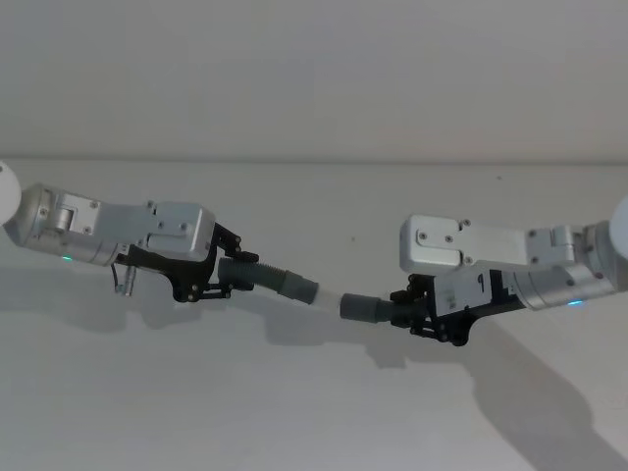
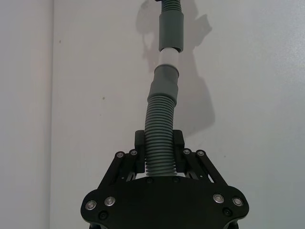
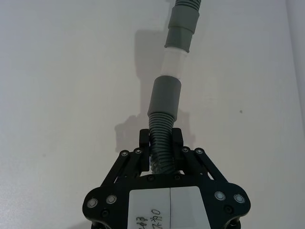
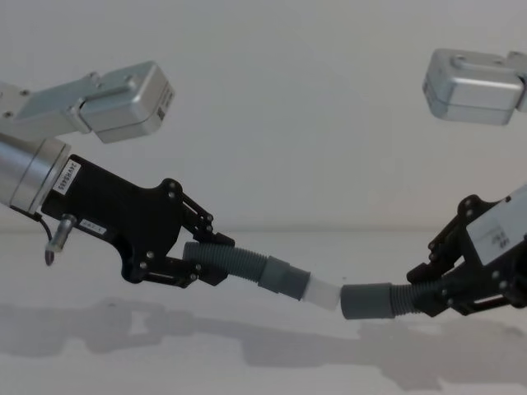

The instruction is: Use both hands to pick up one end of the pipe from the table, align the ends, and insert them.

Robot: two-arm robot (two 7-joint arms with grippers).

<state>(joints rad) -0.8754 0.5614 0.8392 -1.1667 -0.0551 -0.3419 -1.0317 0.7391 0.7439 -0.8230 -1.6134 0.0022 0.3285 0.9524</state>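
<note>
We hold both hose pieces above the table: our left gripper clamps the white-tipped hose, our right gripper the plain-cuffed hose. We judge alignment done and the white tip at the cuff's mouth, so next we push straight in.

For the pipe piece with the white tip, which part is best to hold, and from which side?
Grip the left pipe piece on its ribbed section, coming from its rear end along its axis, as the left gripper does. The ribs probably resist slipping, and this leaves the smooth cuff and whitish tip free to enter the plain cuff in the right gripper.
</note>
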